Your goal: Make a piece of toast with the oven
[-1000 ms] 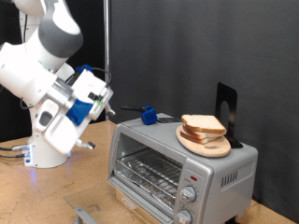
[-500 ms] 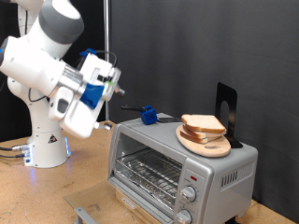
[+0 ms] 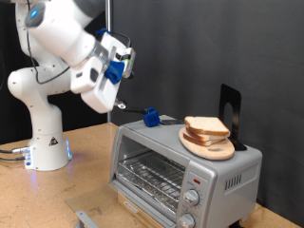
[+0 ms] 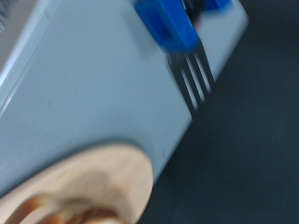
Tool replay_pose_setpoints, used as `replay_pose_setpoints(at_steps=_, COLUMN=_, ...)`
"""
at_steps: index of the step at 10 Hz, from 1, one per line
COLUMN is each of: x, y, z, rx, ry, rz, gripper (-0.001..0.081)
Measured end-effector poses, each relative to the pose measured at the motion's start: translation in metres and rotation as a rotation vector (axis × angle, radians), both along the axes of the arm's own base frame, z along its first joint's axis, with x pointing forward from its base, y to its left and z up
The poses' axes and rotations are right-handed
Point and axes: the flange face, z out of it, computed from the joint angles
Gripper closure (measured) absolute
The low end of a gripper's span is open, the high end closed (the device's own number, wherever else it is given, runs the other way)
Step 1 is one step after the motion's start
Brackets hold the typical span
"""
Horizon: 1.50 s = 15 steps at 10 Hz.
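The silver-grey oven (image 3: 176, 163) stands at the exterior view's lower right, its glass door folded down open with the wire rack exposed. On its top lies a round wooden board (image 3: 211, 146) stacked with bread slices; the piece of toast (image 3: 205, 125) is the top slice. My gripper (image 3: 123, 57) hangs in the air above and to the left of the oven's top, holding nothing that I can see. The blurred wrist view shows the oven's top (image 4: 84, 84), the board (image 4: 89, 182) and a bit of brown crust (image 4: 65, 217); no fingers show there.
A fork with a black handle held in a blue block (image 3: 149, 117) lies on the oven's top, left of the board, and shows as fork (image 4: 187, 70) in the wrist view. A black stand (image 3: 230, 112) rises behind the board. Two knobs (image 3: 190, 199) sit under a red light. The robot's base (image 3: 43, 142) stands at left.
The arm has swung up and to the exterior view's right, carrying the gripper from beside the oven's left side to above its top corner.
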Motion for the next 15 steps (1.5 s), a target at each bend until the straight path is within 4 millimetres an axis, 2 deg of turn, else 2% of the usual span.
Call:
replay_pose_setpoints(at_steps=1, x=-0.003, y=0.007, z=0.007, rx=-0.086, ry=-0.017, rz=0.045, gripper=-0.0002)
replay_pose_setpoints(at_steps=2, x=-0.002, y=0.007, z=0.006, rx=-0.048, ry=-0.011, rz=0.023, gripper=-0.0002)
replay_pose_setpoints(at_steps=3, x=-0.006, y=0.011, z=0.005, rx=-0.033, ry=-0.011, rz=0.083, gripper=-0.0002)
replay_pose_setpoints(at_steps=6, x=-0.02, y=0.055, z=0.019, rx=-0.087, ry=-0.022, rz=0.375, gripper=-0.0002)
replay_pose_setpoints(at_steps=9, x=-0.039, y=0.098, z=0.04, rx=-0.24, ry=-0.076, rz=0.553, gripper=-0.0002)
replay_pose_setpoints(at_steps=12, x=-0.064, y=0.13, z=0.063, rx=-0.352, ry=-0.236, rz=0.596, gripper=-0.0002)
replay_pose_setpoints(at_steps=15, x=-0.078, y=0.134, z=0.085, rx=-0.322, ry=-0.305, rz=0.54, gripper=-0.0002)
